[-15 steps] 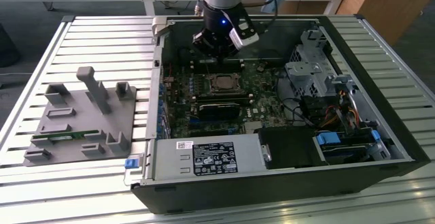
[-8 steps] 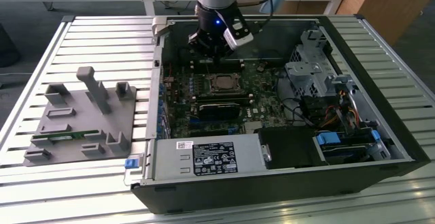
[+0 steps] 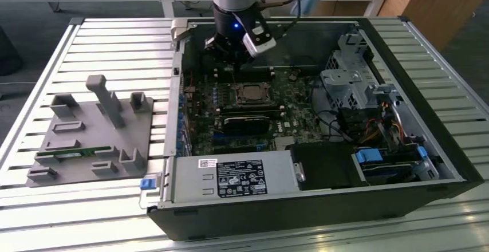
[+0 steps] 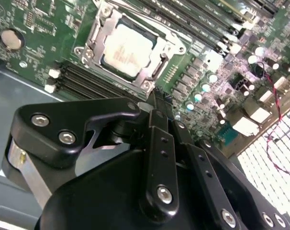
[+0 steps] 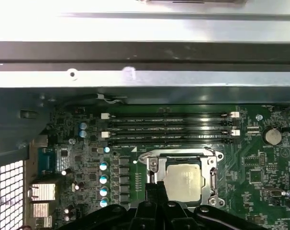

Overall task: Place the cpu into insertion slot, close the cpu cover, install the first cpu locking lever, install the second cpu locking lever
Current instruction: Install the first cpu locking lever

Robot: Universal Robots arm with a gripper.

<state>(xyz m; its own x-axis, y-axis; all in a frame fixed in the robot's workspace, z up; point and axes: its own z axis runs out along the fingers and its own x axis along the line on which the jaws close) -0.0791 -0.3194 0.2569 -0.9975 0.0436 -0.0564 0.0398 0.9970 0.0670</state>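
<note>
Cpu (image 4: pixel 123 50) sat in insertion slot (image 4: pixel 147 85) on green motherboard (image 5: pixel 240 153), inside open computer case (image 3: pixel 306 212). Cpu cover (image 4: pixel 98 34) lay flat over it, framing metal top. Gripper (image 4: pixel 153 98) fingers pinched together, nothing held, tip just beside slot corner. Locking lever state not discernible. Judgement: lever work in hand. Press steadily with closed tip, avoid capacitors (image 5: pixel 103 178) and memory slots (image 5: pixel 169 125).
</note>
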